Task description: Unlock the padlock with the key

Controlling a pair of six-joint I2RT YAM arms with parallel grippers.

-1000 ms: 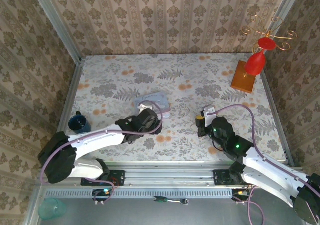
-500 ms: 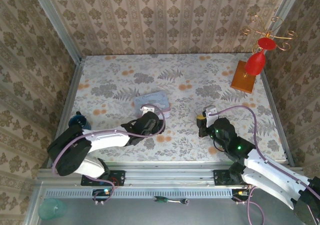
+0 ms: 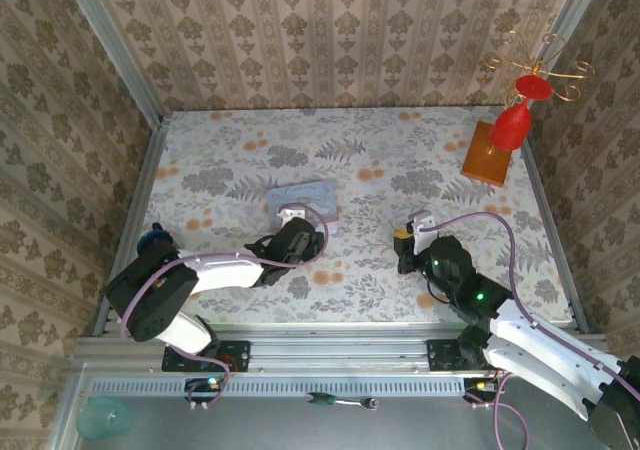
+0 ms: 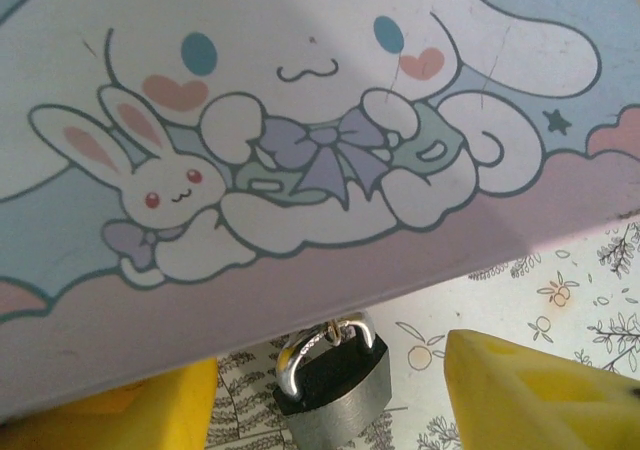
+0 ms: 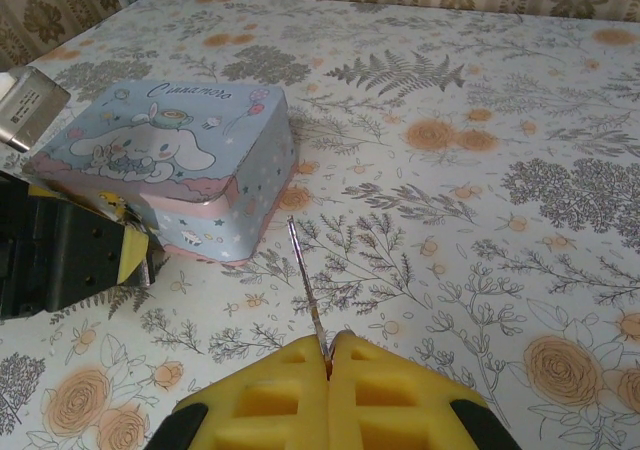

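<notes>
Clearly, the small dark-bodied, silver-shackled padlock (image 4: 335, 395) hangs unheld from the pastel cartoon tin box (image 4: 300, 120) in the table's (image 3: 430, 155) middle, between the fingers (image 4: 540, 400) of the open left claw (image 3: 300, 228), so the thin silvery key (image 5: 305, 280) pinched in the closed right claw (image 5: 328, 365) may shove it aside or twist loose.
</notes>
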